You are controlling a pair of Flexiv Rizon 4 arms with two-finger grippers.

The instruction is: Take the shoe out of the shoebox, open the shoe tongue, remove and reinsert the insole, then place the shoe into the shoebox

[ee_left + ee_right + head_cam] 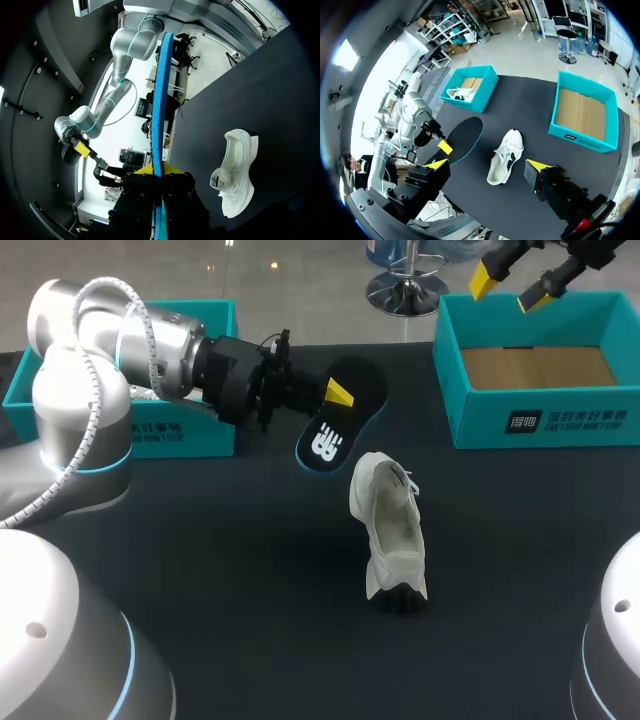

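left arm (75, 400): round, silver, thin blue ring | cable (110, 282): white, ribbed, looped over it | wrist (235, 375): black | left claw (338, 395), right claw (506, 290): yellow tips

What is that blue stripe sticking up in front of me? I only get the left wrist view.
Observer: That's the insole, seen edge-on. From above it is dark with a blue rim, pinched in your left hand.
Operator: Is there somewhere to put things away?
Observer: Yes, an empty teal shoebox sits at the table's far right, with the right hand open above its far edge.
Operator: Only that one?
Observer: No, a second shoebox at the far left holds a second shoe, white too.
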